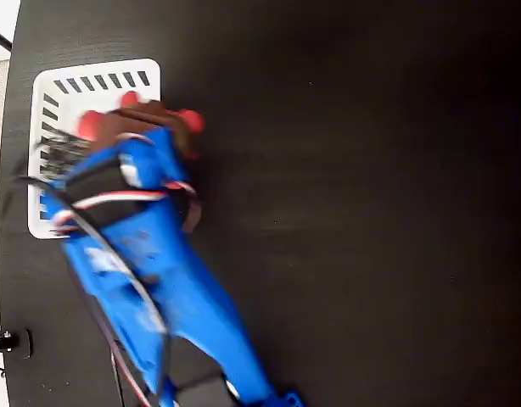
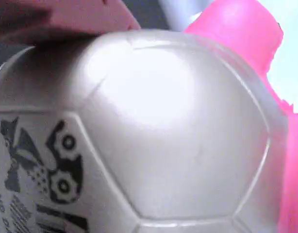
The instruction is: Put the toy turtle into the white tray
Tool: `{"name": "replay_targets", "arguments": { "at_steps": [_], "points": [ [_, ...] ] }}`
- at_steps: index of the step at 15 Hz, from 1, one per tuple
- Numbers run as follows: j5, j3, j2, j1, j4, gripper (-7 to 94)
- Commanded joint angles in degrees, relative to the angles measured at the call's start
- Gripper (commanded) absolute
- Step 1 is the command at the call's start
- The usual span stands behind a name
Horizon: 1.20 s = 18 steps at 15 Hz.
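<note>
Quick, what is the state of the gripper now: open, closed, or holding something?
Gripper: its fingers are not visible. The toy turtle fills the wrist view and sits at the arm's tip over the white tray, so probably held, not certain.

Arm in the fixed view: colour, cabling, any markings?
The arm is bright blue plastic with black motor blocks. Red, white and black cables loop over its upper part, and a thin black cable runs along its length. The picture is blurred; no markings can be made out.
</note>
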<state>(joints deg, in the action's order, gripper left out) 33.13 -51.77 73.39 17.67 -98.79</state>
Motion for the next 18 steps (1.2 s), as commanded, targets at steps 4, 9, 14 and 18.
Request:
{"name": "replay_targets", "arguments": {
  "at_steps": [4,9,14,18],
  "points": [
    [3.87,18.98,-11.78,10.11,-2.02,0],
    [2.9,23.2,-18.81,9.67,-2.02,0],
    [2.99,23.29,-22.59,9.14,-1.93,1],
    [3.25,22.06,-23.29,9.14,-1.58,18]
  ]
}}
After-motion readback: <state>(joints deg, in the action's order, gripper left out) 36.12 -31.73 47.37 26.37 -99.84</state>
